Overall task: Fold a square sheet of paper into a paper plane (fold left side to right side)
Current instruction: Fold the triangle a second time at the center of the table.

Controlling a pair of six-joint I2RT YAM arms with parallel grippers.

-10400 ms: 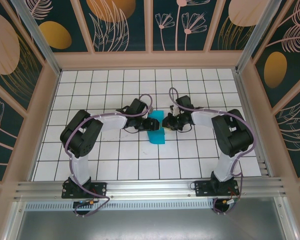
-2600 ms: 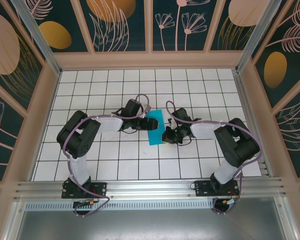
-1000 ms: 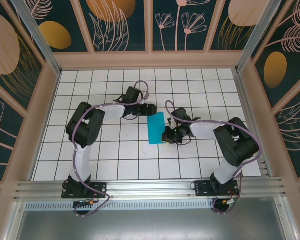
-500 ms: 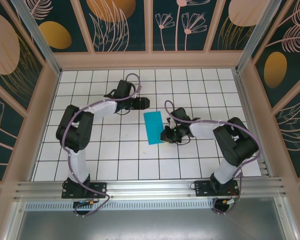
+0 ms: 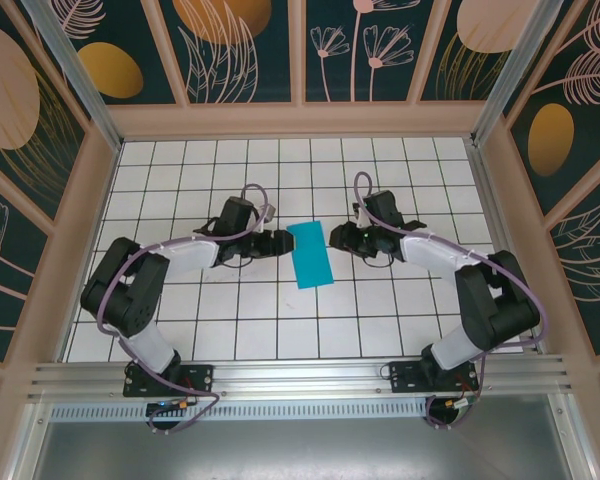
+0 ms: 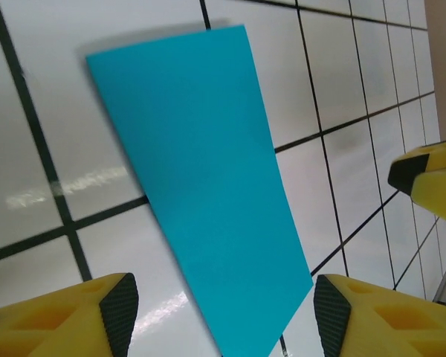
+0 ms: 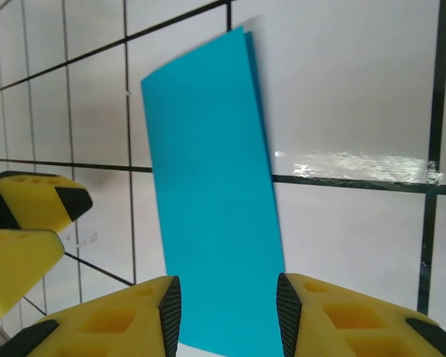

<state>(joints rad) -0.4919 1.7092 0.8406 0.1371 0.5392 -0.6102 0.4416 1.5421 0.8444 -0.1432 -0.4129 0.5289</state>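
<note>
A thin teal-blue sheet of paper, folded into a narrow rectangle, lies flat on the white desk with black grid lines, between the two arms. The left gripper sits just beside the paper's left edge. In the left wrist view its yellow, black-padded fingers are spread wide and hold nothing. The right gripper is near the paper's far right corner, its jaws also parted and empty. In the right wrist view a doubled paper edge shows.
</note>
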